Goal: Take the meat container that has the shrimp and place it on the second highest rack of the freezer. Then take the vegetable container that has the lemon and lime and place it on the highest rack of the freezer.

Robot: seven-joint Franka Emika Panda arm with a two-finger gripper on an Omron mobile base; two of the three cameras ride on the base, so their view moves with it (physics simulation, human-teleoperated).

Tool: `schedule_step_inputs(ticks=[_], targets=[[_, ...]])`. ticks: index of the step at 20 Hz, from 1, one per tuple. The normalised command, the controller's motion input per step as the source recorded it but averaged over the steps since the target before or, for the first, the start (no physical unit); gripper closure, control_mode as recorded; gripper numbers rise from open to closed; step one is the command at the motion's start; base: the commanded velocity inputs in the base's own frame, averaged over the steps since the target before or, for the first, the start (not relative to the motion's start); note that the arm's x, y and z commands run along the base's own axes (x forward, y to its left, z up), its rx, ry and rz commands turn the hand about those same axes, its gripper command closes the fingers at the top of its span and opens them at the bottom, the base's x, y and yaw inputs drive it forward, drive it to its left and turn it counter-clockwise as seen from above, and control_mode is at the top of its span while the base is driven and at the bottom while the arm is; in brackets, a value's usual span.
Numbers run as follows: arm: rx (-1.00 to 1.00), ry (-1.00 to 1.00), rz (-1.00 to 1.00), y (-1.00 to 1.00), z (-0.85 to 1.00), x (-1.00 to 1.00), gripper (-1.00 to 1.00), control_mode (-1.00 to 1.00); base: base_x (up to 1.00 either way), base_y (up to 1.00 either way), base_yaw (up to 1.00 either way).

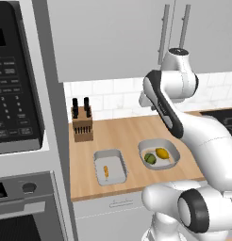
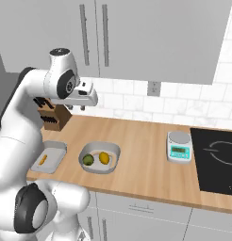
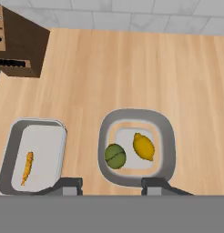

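Hand [image 3: 111,184] apart; above veg dish [image 3: 136,146]

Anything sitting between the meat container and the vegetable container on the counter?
Nothing. In the hand view, only a bare strip of wooden counter separates the meat container from the vegetable container; they stand apart, not touching.

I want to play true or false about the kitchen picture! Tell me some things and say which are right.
1. The shrimp lies in the rectangular tray. True.
2. The lemon and lime share the oval dish. True.
3. The gripper is holding the tray. False: it hangs above the counter, holding nothing.
4. The knife block stands on the stove. False: it stands on the counter by the wall.
5. The scale sits between the dish and the cooktop. True.
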Motion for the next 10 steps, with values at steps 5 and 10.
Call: schedule_step_inputs(ticks=[5, 10], targets=[[0.0, -0.04, 0.0, 0.0, -0.01, -0.24, -1.0, -1.0, 0.0, 0.0, 0.0], [0.0, 0.0, -0.08, -0.1, -0.2, -0.47, -1.0, -1.0, 0.0, 0.0, 0.0]])
